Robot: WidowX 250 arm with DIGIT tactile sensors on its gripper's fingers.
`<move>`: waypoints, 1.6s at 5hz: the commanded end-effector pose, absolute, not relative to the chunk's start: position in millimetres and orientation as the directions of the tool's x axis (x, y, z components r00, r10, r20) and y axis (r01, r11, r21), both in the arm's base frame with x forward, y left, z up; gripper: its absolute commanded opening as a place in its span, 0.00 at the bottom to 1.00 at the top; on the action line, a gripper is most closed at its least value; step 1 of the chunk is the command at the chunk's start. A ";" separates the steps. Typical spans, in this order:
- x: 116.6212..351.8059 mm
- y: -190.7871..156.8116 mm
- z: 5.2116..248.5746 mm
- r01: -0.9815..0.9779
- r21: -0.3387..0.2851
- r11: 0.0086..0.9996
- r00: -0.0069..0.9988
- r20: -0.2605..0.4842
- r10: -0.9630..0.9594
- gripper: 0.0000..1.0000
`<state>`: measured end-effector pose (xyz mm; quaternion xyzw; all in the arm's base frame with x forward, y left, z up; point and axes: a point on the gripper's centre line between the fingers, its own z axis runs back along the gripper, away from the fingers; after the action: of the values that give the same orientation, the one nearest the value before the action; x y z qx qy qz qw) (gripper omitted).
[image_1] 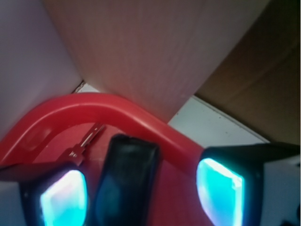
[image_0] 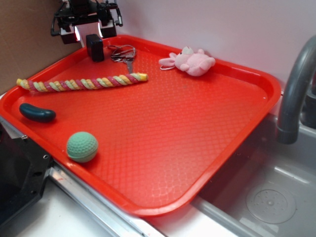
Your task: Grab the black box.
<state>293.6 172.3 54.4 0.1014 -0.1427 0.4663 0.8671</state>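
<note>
The black box [image_0: 95, 47] stands upright in the far left corner of the red tray [image_0: 197, 148]. My gripper [image_0: 90, 32] hangs open right above and behind it. From the wrist camera, the black box [image_1: 126, 181] stands between my two glowing pads, close to the left pad [image_1: 63, 200] and farther from the right pad [image_1: 220, 190]. Neither pad touches it as far as I can see. The box's lower part is cut off by the frame edge.
A metal key ring [image_0: 123, 53] lies just right of the box, its key [image_1: 89, 139] showing in the wrist view. A braided rope [image_0: 81, 84], dark oblong [image_0: 37, 113], green ball [image_0: 82, 146] and pink plush [image_0: 190, 61] lie on the tray. A faucet [image_0: 296, 84] rises at the right.
</note>
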 end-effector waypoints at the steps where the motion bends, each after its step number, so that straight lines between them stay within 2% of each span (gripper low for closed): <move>1: 290.8 178.2 49.3 -0.828 0.048 0.558 0.538 0.346 0.769 1.00; 2: 291.8 170.5 35.9 -0.815 0.066 0.575 0.564 0.312 0.764 1.00; 3: 291.1 158.2 24.2 -0.807 0.080 0.585 0.580 0.299 0.758 0.00; 4: 290.5 150.3 14.1 -0.795 0.102 0.598 0.599 0.283 0.749 0.00; 6: 288.5 150.6 21.2 -0.765 0.111 0.635 0.637 0.275 0.720 0.00; 7: 272.8 121.3 71.1 -0.647 0.109 0.755 0.748 0.281 0.601 0.00; 8: 256.1 85.9 122.4 -0.503 0.071 0.861 0.845 0.250 0.473 0.00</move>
<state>263.4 70.7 108.1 0.0673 -0.0905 0.2508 0.9614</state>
